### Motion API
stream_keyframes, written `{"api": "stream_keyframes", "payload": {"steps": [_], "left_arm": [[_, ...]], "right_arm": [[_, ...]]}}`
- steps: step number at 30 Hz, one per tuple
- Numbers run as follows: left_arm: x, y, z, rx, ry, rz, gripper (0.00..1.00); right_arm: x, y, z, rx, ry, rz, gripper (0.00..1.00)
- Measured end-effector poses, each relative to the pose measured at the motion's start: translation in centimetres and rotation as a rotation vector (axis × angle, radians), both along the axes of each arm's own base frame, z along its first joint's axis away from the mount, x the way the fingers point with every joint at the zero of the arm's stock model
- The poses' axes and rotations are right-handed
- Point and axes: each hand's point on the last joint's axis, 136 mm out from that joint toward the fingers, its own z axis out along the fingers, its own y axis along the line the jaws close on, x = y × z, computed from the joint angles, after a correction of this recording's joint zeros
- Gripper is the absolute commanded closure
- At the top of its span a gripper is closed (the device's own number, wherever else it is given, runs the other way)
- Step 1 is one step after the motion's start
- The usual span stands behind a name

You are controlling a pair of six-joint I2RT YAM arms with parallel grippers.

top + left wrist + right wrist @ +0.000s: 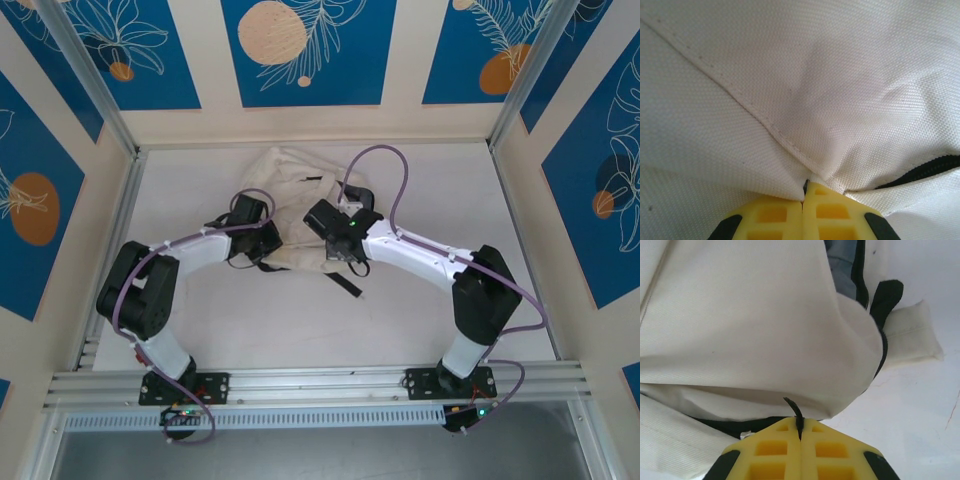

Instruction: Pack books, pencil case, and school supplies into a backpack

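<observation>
Top external: backpack (pixel 290 185), contents unseen

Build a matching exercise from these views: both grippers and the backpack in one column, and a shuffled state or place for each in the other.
1. left gripper
2. right gripper
3. backpack

A. lies on the white table, between the arms
B. shut on a thin black tab
C. shut on a fold of cream fabric

Pairs: 1-C, 2-B, 3-A.

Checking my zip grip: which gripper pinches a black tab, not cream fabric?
The right gripper: a thin black tab sits between its jaws. The left gripper pinches a fold of the cream fabric backpack.
</observation>
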Motion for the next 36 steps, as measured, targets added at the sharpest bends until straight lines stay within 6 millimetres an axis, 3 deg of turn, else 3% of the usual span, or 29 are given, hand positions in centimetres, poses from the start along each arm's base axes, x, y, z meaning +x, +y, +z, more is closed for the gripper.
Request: {"api": "stream_keyframes", "payload": {"steps": [4, 8, 14, 18, 22, 28, 36], "left_arm": [[0.4, 1.3, 0.2, 0.019, -0.008, 0.015, 1.0], [0.7, 3.7, 1.3, 0.06, -0.028, 0.044, 1.0], [0.2, 6.8, 3.9, 0.106, -0.075, 0.088, 0.58], [-1.7, 7.6, 5.5, 0.092, -0.093, 0.103, 0.47], [-3.6, 7.2, 6.3, 0.014, -0.092, 0.109, 0.44], [-5.5, 4.8, 5.0, -0.169, -0.008, 0.112, 0.38], [-5.0, 1.6, 5.1, -0.308, 0.02, 0.104, 0.34]], "right_arm": [[0.2, 1.8, 0.1, 0.076, 0.002, 0.106, 1.0], [0.0, 5.1, 0.3, 0.215, 0.023, 0.259, 1.0], [-0.5, 10.4, 1.8, 0.44, 0.035, 0.448, 1.0], [-0.4, 13.1, 1.8, 0.541, 0.057, 0.516, 1.0], [-0.3, 15.0, 2.0, 0.612, 0.072, 0.565, 1.0], [-0.4, 16.7, 3.5, 0.699, 0.068, 0.628, 1.0], [-1.4, 16.6, 3.6, 0.734, 0.086, 0.646, 1.0]]}}
